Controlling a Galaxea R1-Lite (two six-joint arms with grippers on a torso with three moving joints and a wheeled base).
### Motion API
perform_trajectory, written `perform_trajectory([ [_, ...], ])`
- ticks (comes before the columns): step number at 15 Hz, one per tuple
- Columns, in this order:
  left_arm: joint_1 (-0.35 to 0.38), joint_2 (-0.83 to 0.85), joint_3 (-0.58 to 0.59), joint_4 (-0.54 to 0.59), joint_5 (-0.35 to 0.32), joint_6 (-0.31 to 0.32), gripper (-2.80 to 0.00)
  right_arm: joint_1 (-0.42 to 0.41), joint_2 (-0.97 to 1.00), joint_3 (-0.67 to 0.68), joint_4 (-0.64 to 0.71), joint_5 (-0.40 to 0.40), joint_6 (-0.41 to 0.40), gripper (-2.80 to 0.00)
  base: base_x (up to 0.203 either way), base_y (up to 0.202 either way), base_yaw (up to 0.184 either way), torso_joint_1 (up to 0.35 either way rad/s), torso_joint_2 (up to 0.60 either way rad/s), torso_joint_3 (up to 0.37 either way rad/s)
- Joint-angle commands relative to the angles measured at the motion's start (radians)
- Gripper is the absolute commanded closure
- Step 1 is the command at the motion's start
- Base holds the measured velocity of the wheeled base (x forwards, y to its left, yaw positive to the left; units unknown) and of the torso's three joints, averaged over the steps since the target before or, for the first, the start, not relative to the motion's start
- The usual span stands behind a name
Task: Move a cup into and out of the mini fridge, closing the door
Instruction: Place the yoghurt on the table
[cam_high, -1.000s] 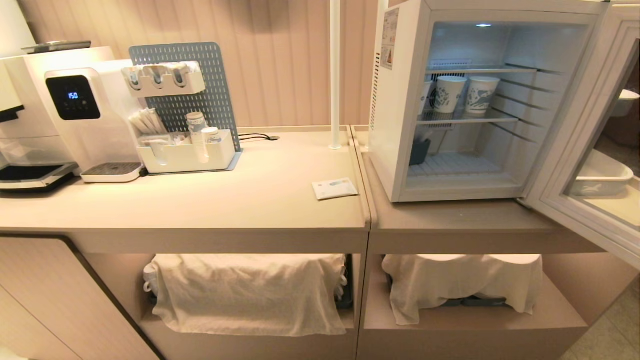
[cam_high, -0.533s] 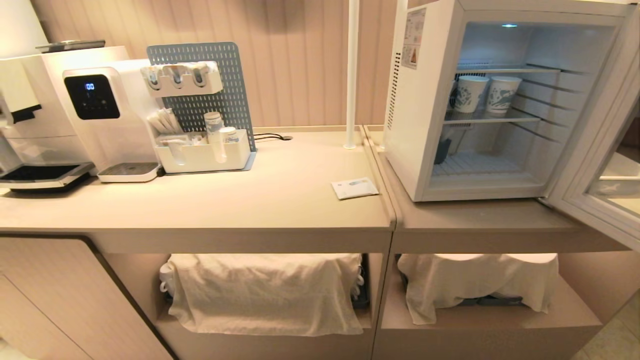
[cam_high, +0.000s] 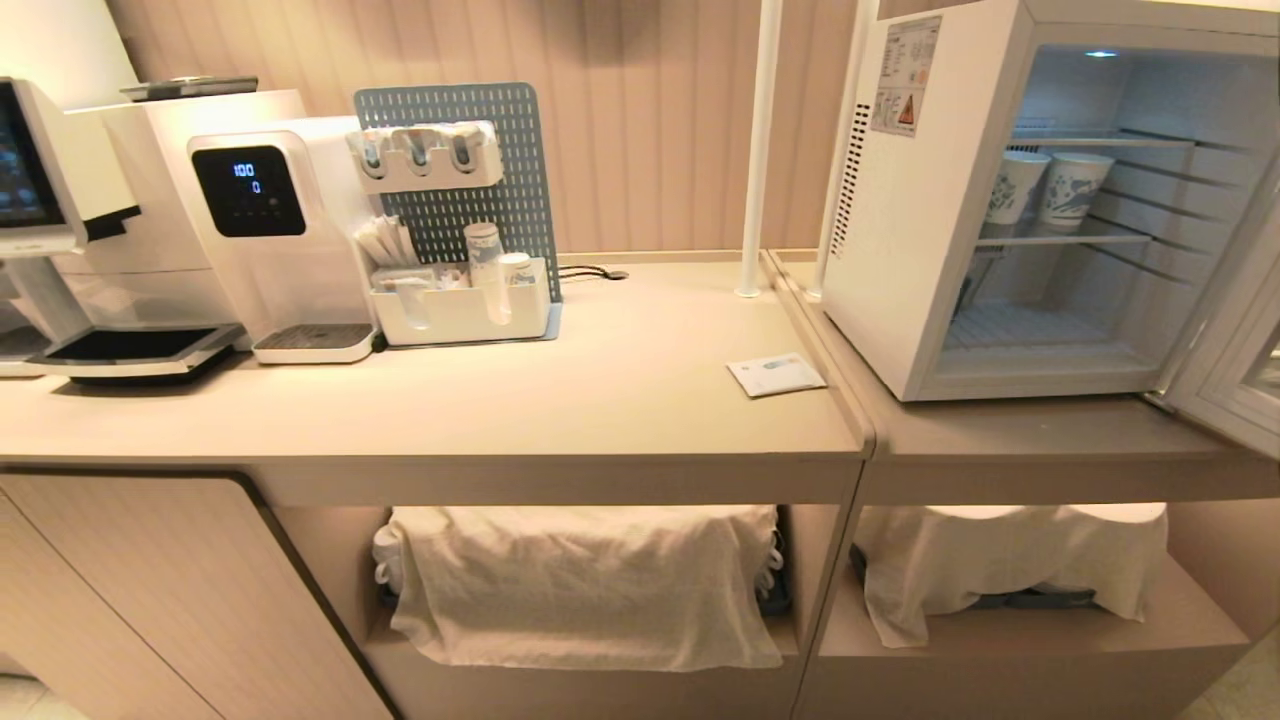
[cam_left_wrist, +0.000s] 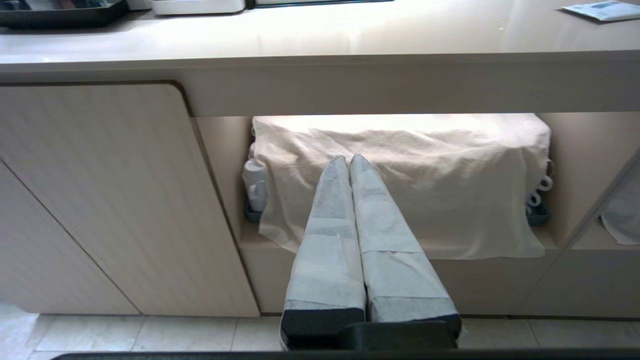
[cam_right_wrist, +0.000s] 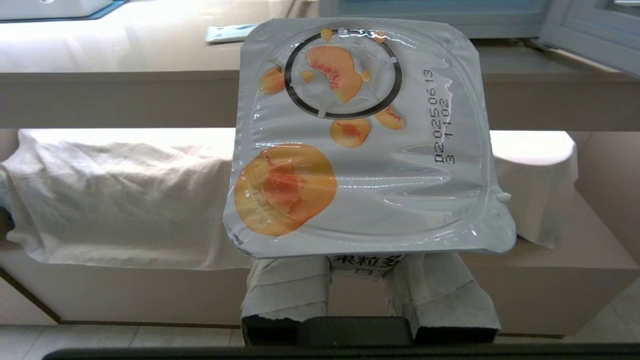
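Note:
My right gripper (cam_right_wrist: 365, 272) is shut on the cup (cam_right_wrist: 365, 140), a small white yogurt cup whose flat lid, printed with orange peach slices, hides the fingertips. It hangs in front of the counter's edge, below the counter top. The mini fridge (cam_high: 900, 230) stands on the right counter, lit inside, and its door (cam_high: 1235, 370) is swung wide open at the far right. Two blue-printed paper cups (cam_high: 1045, 187) sit on its middle wire shelf. My left gripper (cam_left_wrist: 349, 161) is shut and empty, low before the cloth-covered shelf. Neither arm shows in the head view.
A white water dispenser (cam_high: 270, 230), a coffee machine (cam_high: 60, 200) and a pegboard organiser (cam_high: 460, 300) line the left counter. A white pole (cam_high: 758, 150) stands beside the fridge. A paper packet (cam_high: 776, 374) lies near the counter seam. Cloth-covered trays (cam_high: 580, 580) fill the shelves below.
The whole head view has shifted: counter, dispenser and fridge all sit further right in the picture, so the camera has moved left. Nothing on the counter has moved by itself.

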Motion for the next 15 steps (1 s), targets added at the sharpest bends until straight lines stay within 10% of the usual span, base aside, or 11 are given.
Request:
perform_trajectory([
  [1, 0.000, 0.001, 0.000, 0.000, 0.001, 0.000, 0.00, 0.000, 0.001, 0.009, -0.001, 0.000, -0.002, 0.00, 0.000, 0.194, 0.002, 0.005, 0.00, 0.008],
  [15, 0.000, 0.002, 0.000, 0.000, 0.000, -0.002, 0.00, 0.000, 0.001, 0.009, 0.000, 0.000, 0.001, 0.00, 0.037, 0.173, 0.001, 0.003, 0.00, 0.004],
])
